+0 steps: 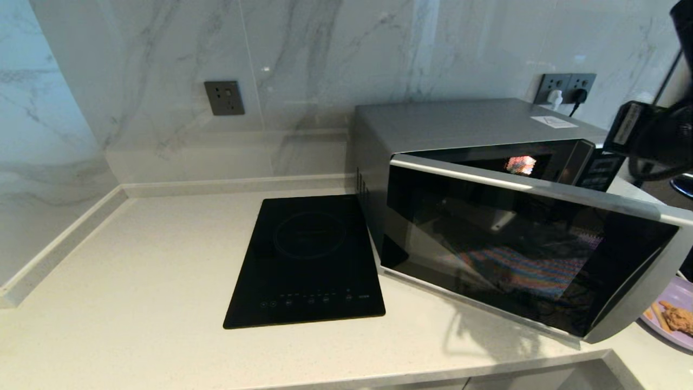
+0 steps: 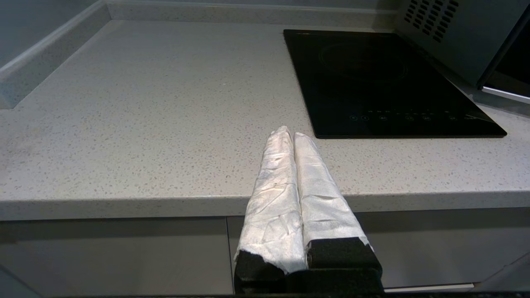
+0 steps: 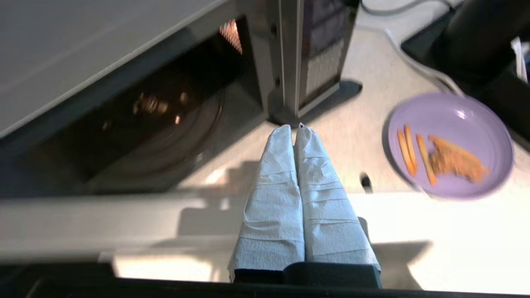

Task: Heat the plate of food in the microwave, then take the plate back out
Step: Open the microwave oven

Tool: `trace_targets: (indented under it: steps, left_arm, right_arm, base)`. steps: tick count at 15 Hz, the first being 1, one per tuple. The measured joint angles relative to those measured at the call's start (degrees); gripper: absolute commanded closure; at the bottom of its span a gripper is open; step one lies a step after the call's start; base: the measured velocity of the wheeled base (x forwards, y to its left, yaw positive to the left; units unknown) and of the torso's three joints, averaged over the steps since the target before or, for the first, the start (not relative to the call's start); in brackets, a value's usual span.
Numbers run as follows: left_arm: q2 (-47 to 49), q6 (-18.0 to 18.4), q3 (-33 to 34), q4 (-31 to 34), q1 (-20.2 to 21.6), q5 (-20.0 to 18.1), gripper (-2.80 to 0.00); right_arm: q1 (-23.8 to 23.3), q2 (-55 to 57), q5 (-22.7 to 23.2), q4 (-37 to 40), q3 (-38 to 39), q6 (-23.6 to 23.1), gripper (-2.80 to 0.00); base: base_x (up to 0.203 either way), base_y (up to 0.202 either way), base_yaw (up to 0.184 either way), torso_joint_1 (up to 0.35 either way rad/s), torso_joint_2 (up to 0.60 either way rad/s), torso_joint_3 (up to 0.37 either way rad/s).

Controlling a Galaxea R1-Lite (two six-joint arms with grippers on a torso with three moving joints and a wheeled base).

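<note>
The silver-grey microwave [image 1: 465, 124] stands at the right of the counter, its dark glass door [image 1: 520, 254] swung partly open towards me. The cavity [image 3: 145, 120] shows dark inside with its round turntable. On the counter just right of the microwave lies the lilac plate [image 1: 677, 303], holding orange fry sticks and a brown crumbed piece [image 3: 455, 159]. My right arm [image 1: 655, 135] reaches in from the upper right. Its gripper [image 3: 293, 129] is shut and empty, hanging above the door's top edge and pointing at the microwave's front foot, left of the plate [image 3: 455, 116]. My left gripper [image 2: 290, 133] is shut and parked at the counter's front edge.
A flat black induction hob [image 1: 308, 260] lies left of the microwave. Wall sockets with plugs [image 1: 566, 86] sit behind it, and a white cable [image 3: 414, 62] runs past a black object [image 3: 476, 37] beyond the plate. The counter's front edge drops off close to the plate.
</note>
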Motion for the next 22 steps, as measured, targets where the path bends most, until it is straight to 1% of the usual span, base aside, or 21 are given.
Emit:
trace_targets:
  steps: [2,3,6,8,11,12,16,19,22]
  left_arm:
    - [0.0,0.0,0.0,0.0,0.0,0.0,0.0]
    - [0.0,0.0,0.0,0.0,0.0,0.0,0.0]
    - [0.0,0.0,0.0,0.0,0.0,0.0,0.0]
    - [0.0,0.0,0.0,0.0,0.0,0.0,0.0]
    - [0.0,0.0,0.0,0.0,0.0,0.0,0.0]
    - [0.0,0.0,0.0,0.0,0.0,0.0,0.0]
    - [0.0,0.0,0.0,0.0,0.0,0.0,0.0]
    - [0.0,0.0,0.0,0.0,0.0,0.0,0.0]
    - [0.0,0.0,0.0,0.0,0.0,0.0,0.0]
  right_arm:
    - [1.2,-2.5,0.0,5.8,-0.5,3.7,0.0]
    - [1.4,-3.3,0.1,7.4,-0.5,4.9,0.0]
    - [1.7,-4.5,2.3,8.5,0.8,6.8,0.0]
    - [1.7,-4.6,3.9,8.5,2.3,7.5,0.0]
    - [1.7,-4.3,8.7,8.6,3.4,8.6,0.0]
    - [1.6,-4.2,9.3,8.6,3.7,8.6,0.0]
    - [1.5,-2.7,9.8,8.5,3.5,8.6,0.0]
    - [1.5,-1.4,11.5,8.3,3.4,8.7,0.0]
    - [1.2,-0.3,11.2,7.9,3.2,8.7,0.0]
  base:
    - [0.0,0.0,0.0,0.0,0.0,0.0]
    - [0.0,0.0,0.0,0.0,0.0,0.0]
    - [0.0,0.0,0.0,0.0,0.0,0.0]
    - [0.0,0.0,0.0,0.0,0.0,0.0]
    - [0.0,0.0,0.0,0.0,0.0,0.0]
    - [0.0,0.0,0.0,0.0,0.0,0.0]
    - [0.0,0.0,0.0,0.0,0.0,0.0]
    - [0.0,0.0,0.0,0.0,0.0,0.0]
    - [0.0,0.0,0.0,0.0,0.0,0.0]
